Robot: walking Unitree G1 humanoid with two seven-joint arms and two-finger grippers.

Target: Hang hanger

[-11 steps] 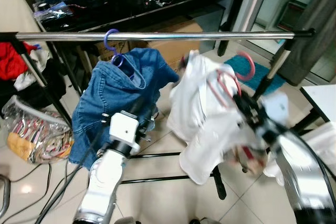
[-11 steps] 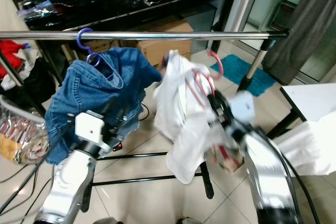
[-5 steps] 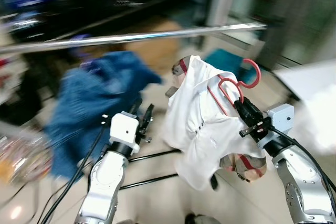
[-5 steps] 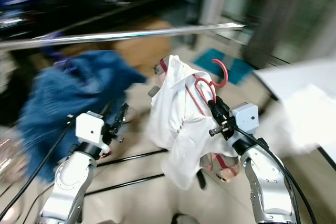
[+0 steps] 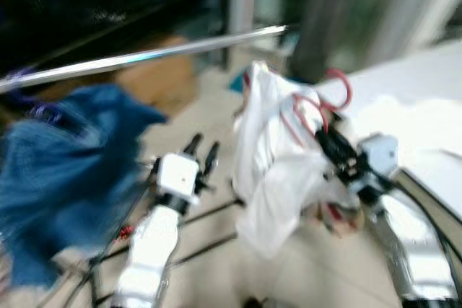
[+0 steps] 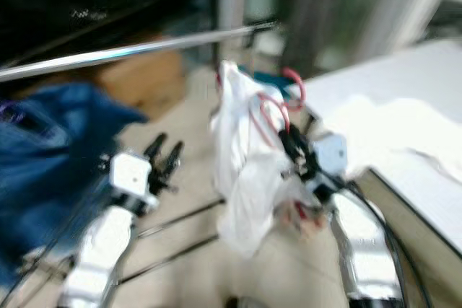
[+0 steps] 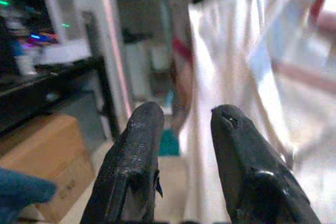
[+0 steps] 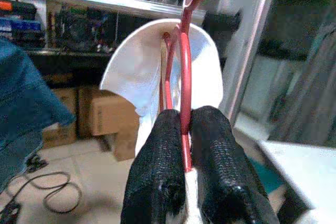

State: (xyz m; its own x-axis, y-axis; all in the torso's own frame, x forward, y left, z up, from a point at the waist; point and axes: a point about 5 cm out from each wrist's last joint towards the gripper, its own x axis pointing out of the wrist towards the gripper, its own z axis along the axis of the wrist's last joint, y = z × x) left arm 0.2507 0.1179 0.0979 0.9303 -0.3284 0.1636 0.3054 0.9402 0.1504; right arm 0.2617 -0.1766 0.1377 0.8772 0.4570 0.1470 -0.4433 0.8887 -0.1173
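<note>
One pincer, the right pincer (image 8: 181, 129), grips the red hanger (image 8: 185, 66) carrying a white shirt (image 5: 271, 156); carry it to the right, away from the rail (image 5: 144, 55), while the left pincer (image 7: 184, 145) stays parted, empty.

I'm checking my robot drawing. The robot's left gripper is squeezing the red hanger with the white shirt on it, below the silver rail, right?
Not quite: the right gripper is squeezing the red hanger, as the right wrist view shows. The white shirt is on it, below the silver rail. The left gripper is open.
</note>
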